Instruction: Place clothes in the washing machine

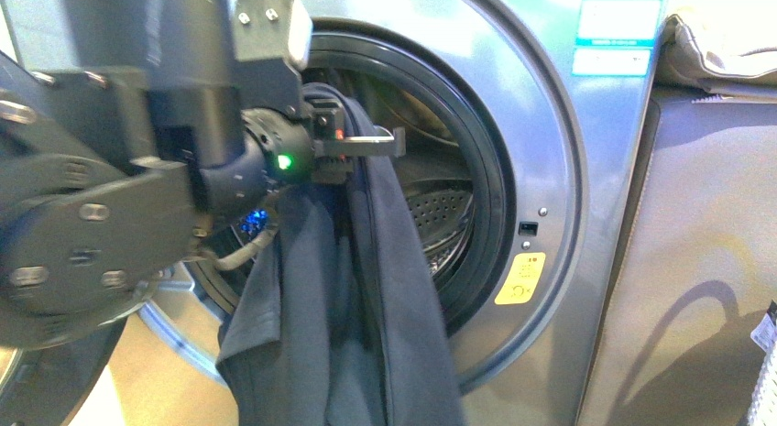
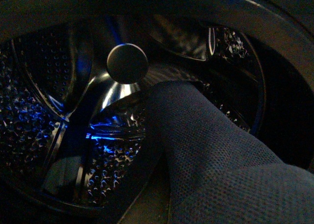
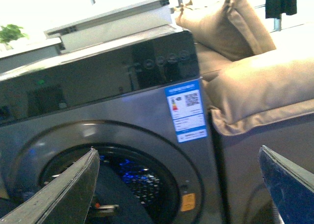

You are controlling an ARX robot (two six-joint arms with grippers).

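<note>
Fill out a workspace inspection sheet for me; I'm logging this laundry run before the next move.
surface: nothing seen
job's things: clothes hang from the left claw at the open washing machine, mostly outside its drum
clutter: beige cloth bundle on the cabinet beside the washer
grippers: left claw shut on clothes; right claw open, empty
cables: pale cable under the left arm
surroundings: potted plant in the background

My left arm (image 1: pixel 110 197) was dark grey, its round joint cover dotted with oval screws; a green lamp (image 1: pixel 284 161) glowed at its wrist, a pale cable (image 1: pixel 240 252) below, a two-screw silver bracket (image 1: pixel 266 27) above.
</note>
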